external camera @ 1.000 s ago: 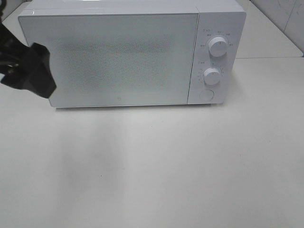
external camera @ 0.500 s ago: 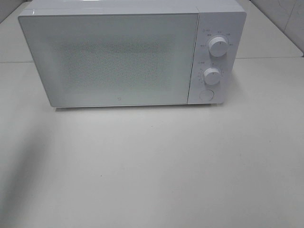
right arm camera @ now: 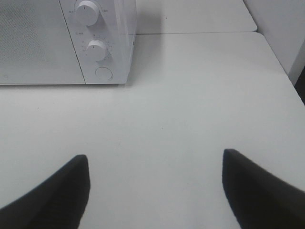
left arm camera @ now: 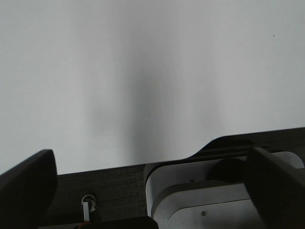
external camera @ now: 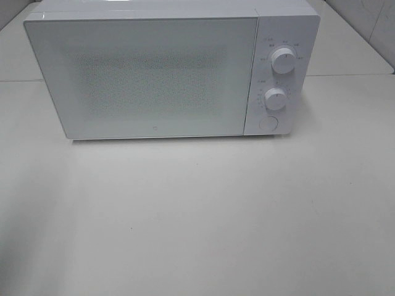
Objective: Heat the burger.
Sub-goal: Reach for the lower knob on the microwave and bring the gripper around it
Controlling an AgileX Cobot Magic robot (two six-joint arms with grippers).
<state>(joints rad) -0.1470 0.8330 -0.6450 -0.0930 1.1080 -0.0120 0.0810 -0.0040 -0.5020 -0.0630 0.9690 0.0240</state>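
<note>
1. White table [external camera: 197, 216] across the high view, with a white microwave [external camera: 154, 77] at its far side. Door [external camera: 148, 74] shut, its pane frosted. Two knobs [external camera: 282, 60] and a round button [external camera: 268, 123] on the panel. Cannot tell where the burger is.
2. Left wrist: left gripper [left arm camera: 152, 157] spread wide, holding nothing, over bare table. Dark fingers [left arm camera: 28, 183] well apart. Dark strip [left arm camera: 109, 183] and a white rounded housing [left arm camera: 200, 198] close under the gripper's rear.
3. Right wrist: right gripper [right arm camera: 155, 155] parted wide, holding nothing, above the table. Microwave's knob panel ahead of the fingertips and off to one side, well apart.
</note>
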